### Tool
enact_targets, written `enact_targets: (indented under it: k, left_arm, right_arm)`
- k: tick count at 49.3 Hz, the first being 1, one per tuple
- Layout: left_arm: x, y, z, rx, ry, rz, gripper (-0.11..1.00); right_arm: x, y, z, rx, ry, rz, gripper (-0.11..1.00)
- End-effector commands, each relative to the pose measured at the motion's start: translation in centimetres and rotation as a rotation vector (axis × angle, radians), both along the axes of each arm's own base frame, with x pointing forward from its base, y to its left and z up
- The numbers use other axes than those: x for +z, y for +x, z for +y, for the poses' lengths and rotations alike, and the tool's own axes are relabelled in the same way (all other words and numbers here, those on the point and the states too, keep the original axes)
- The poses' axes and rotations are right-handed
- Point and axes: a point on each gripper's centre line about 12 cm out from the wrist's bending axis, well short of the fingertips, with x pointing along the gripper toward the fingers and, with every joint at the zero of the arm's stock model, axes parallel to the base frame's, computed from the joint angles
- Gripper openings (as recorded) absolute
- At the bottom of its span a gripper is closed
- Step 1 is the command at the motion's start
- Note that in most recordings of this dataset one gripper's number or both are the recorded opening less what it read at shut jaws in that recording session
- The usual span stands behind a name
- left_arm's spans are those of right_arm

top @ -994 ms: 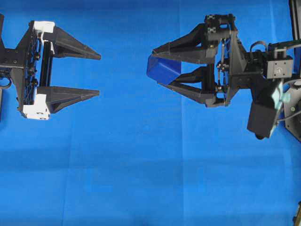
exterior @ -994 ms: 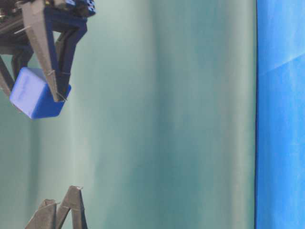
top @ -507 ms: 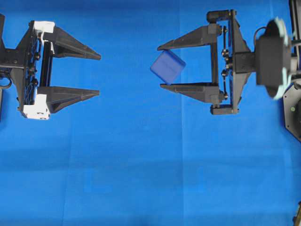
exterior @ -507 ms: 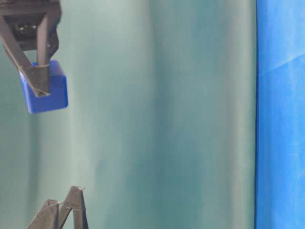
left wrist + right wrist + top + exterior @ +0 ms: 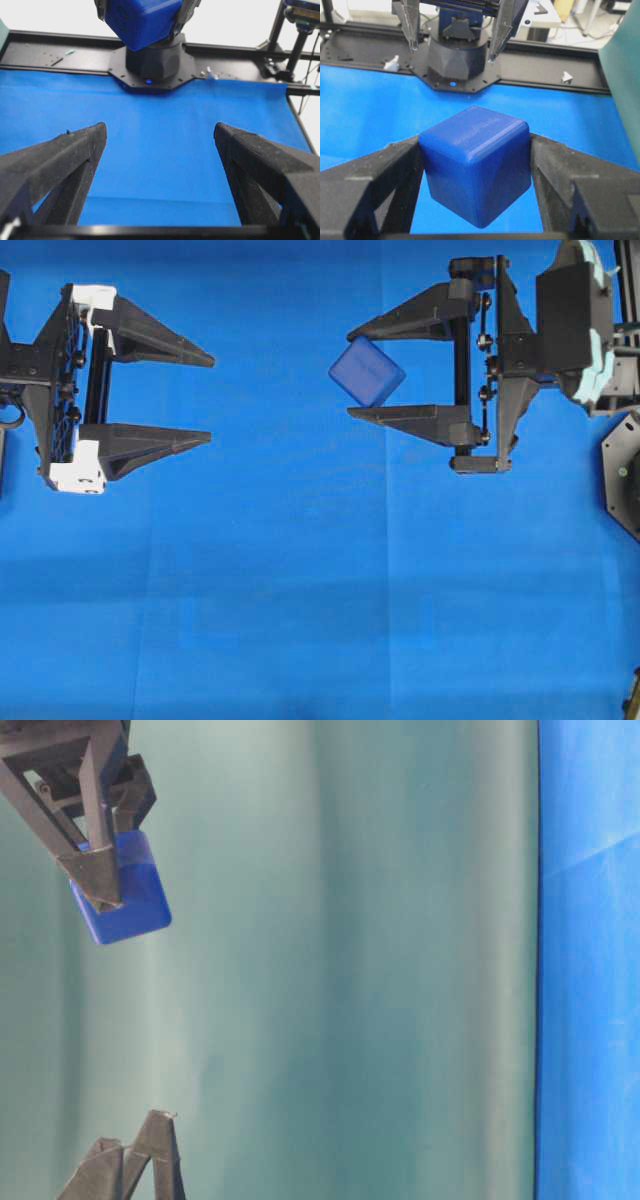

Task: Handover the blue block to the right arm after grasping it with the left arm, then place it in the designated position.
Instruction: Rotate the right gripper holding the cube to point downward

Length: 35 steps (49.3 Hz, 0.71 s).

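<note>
On your left, the black left-arm end effector with white corner blocks [image 5: 210, 400] hangs level above the blue cloth-covered worktop [image 5: 300, 590], its two pointed prongs spread wide and holding nothing. To your right, the small dark-blue plastic cube with rounded edges [image 5: 367, 371] sits turned cornerwise, pinched between the prong tips of the black right-arm end effector with pale teal wrist pieces [image 5: 355, 375]. That arm reaches in level from the right edge, the cube lifted clear of the cloth, well apart from the left prongs.
</note>
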Motion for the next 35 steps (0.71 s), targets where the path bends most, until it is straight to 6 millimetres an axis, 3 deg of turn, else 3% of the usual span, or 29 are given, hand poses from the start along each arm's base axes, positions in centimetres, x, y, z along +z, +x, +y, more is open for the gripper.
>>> enact_targets:
  k: [1,35]
  left_arm:
    - [1.28,-0.39,0.04,0.001,0.003,-0.041,0.93]
    - [1.28,-0.39,0.04,0.001,0.003,-0.041,0.93]
  right_arm:
    - [1.04,-0.29,0.07,0.002,-0.001,-0.029,0.56]
    - [1.04,-0.34,0.00,-0.004,0.000,-0.023,0.56]
